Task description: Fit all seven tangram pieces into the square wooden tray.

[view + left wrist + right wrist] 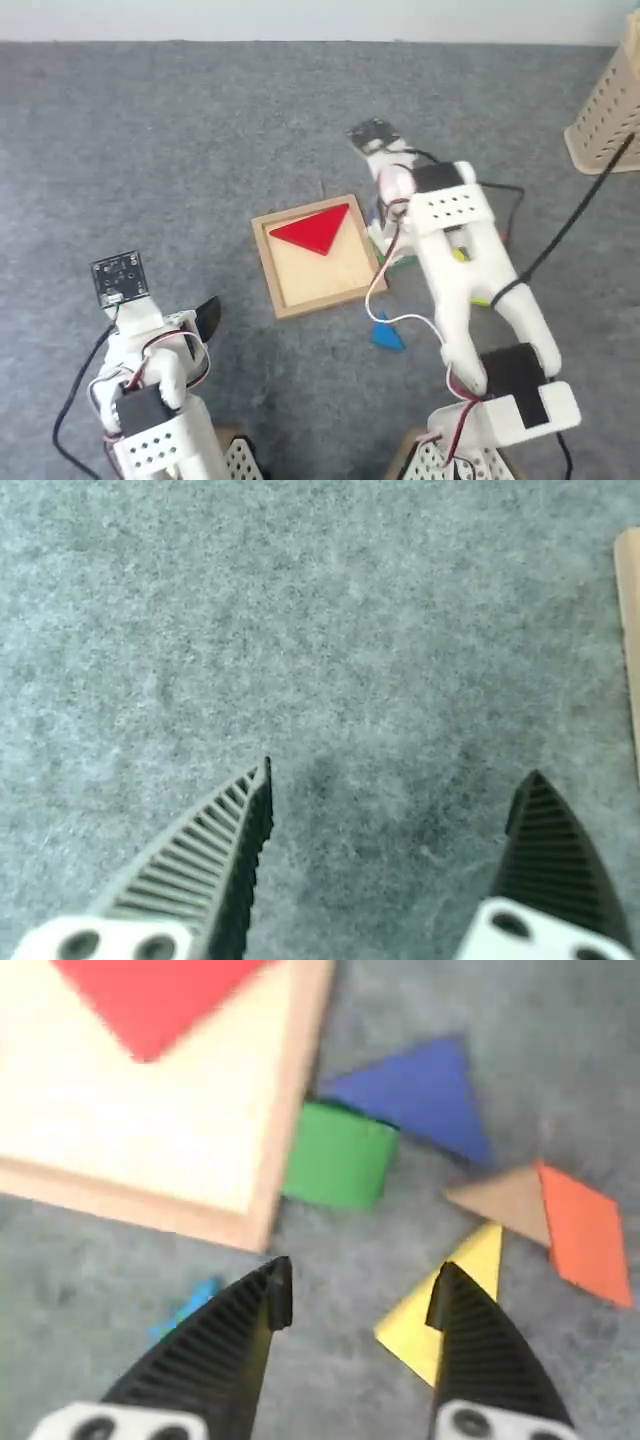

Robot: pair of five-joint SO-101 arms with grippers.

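The square wooden tray (330, 300) lies mid-table with a red triangle (312, 231) in its far corner. In the right wrist view my right gripper (360, 1290) hangs open above the carpet just off the tray's rim (300, 1090), with nothing between its fingers. A yellow triangle (450, 1300) lies by one fingertip and a green piece (338, 1155) touches the rim. Beyond lie a dark blue triangle (420, 1090), a brown triangle (505, 1200) and an orange parallelogram (585, 1235). A light blue piece (185, 1305) sits near the other finger. My left gripper (400, 780) is open over bare carpet.
The right arm (455, 230) covers most of the loose pieces from above; the light blue piece (387, 335) shows beside it. A perforated wooden stand (610, 105) is at the far right. The left arm (150, 390) sits at the near left, away from the tray's edge (630, 630).
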